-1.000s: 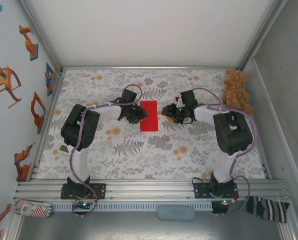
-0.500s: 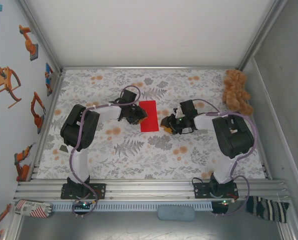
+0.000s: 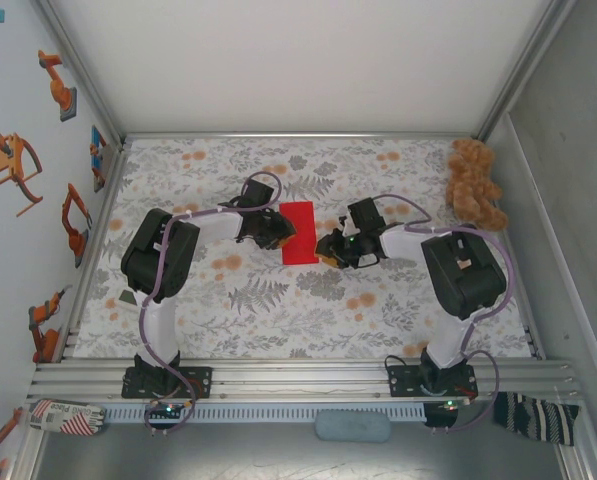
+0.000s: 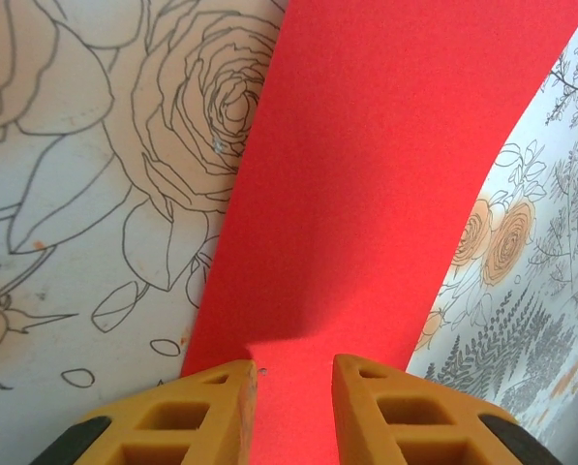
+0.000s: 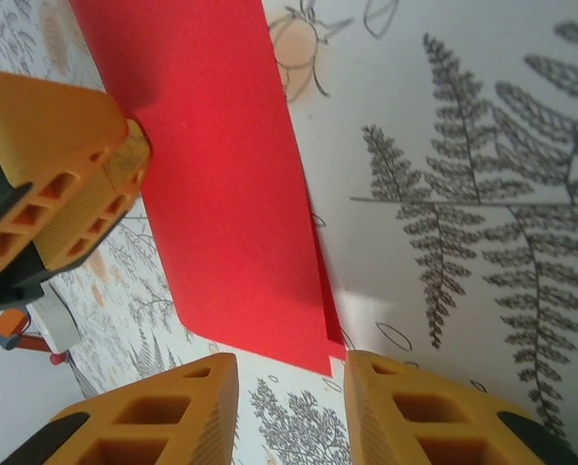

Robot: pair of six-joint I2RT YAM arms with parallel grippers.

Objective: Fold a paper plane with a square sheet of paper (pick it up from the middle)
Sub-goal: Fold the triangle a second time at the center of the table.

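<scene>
Square sheet of paper (image 3: 299, 231) lies as a narrow red rectangle on the floral table (image 3: 278, 300), mid-field between both arms. Top view: left gripper (image 3: 281, 236) at the sheet's left edge, right gripper (image 3: 324, 250) at its lower right corner. Left wrist view adds: jaws narrow, parted, red showing through the gap. Right wrist view adds: jaws moderately apart, straddling the corner without contact; two layers visible there.

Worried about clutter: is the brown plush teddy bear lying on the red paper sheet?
No, the brown plush teddy bear sits in the far right corner, well apart from the red paper sheet.
</scene>
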